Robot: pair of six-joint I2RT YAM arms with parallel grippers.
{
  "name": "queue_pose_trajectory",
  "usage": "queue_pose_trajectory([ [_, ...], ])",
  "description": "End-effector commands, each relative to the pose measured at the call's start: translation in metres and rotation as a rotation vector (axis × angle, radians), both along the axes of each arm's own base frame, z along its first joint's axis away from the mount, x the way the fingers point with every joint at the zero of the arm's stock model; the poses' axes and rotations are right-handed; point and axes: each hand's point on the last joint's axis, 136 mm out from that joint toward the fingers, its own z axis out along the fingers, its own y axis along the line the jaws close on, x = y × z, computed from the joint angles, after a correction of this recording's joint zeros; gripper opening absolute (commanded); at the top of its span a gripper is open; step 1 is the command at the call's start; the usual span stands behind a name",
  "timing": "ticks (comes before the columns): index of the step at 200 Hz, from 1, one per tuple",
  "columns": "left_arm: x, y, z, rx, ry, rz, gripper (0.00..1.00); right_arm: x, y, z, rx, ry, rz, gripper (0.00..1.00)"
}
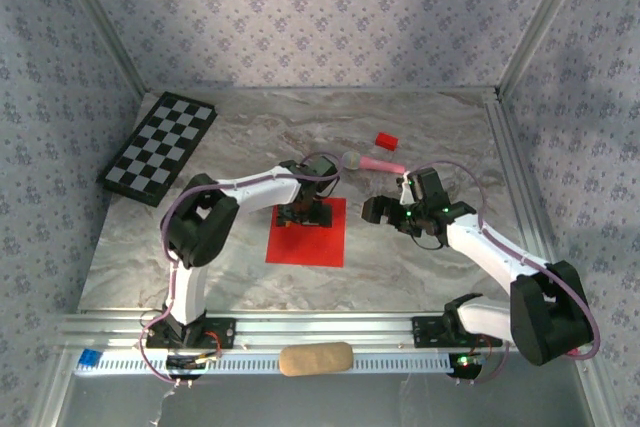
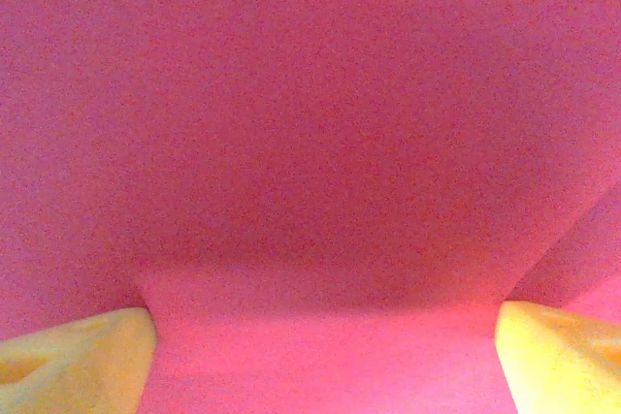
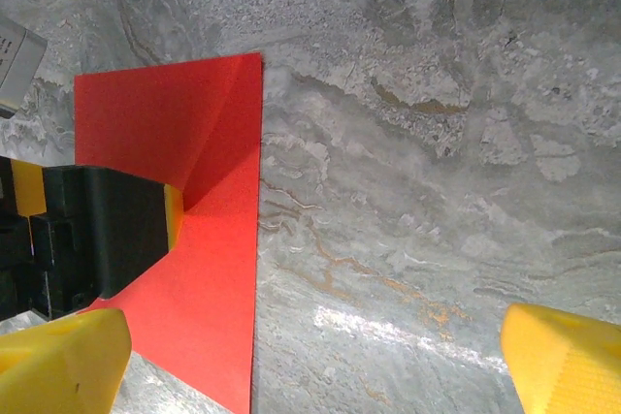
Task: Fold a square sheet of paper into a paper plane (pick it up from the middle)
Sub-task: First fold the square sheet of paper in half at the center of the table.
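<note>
The square sheet of paper [image 1: 318,239] is bright red and lies near the middle of the marble table. My left gripper [image 1: 305,213] stands on its far half, pointing down, open. In the left wrist view the red paper [image 2: 310,143] is very close, and my left gripper [image 2: 325,366] has its yellow fingertips [image 2: 78,361] wide apart on it. The right wrist view shows the paper [image 3: 209,278] puckered up beside a left finger pad [image 3: 173,215]. My right gripper [image 1: 378,209] hovers open just right of the sheet; between its fingertips [image 3: 58,361] is bare marble and the sheet's edge, at my right gripper [image 3: 310,366].
A checkerboard [image 1: 160,147] lies at the back left. A small red block [image 1: 386,140] and a pink stick with a grey round head [image 1: 375,161] lie behind the right gripper. A tan pad [image 1: 316,358] sits on the front rail. Patterned walls close in the table.
</note>
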Motion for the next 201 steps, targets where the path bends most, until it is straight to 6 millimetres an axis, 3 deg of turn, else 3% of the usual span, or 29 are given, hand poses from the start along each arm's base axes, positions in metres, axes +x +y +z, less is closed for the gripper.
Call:
queue_pose_trajectory([
  [1, -0.008, 0.007, -0.010, 0.064, 0.031, 0.005, 0.92, 0.001, -0.001, 0.002, -0.029, 0.002, 0.009, 1.00],
  [79, -0.019, 0.004, -0.032, 0.036, 0.080, 0.023, 0.90, 0.000, -0.002, 0.003, -0.038, 0.000, 0.006, 1.00],
  [164, -0.019, 0.005, -0.031, 0.067, 0.061, 0.004, 0.87, 0.000, -0.003, 0.006, -0.045, -0.006, 0.000, 1.00],
  [201, -0.016, 0.003, -0.025, 0.053, 0.040, 0.002, 0.81, -0.001, -0.003, 0.006, -0.048, -0.006, 0.000, 1.00],
])
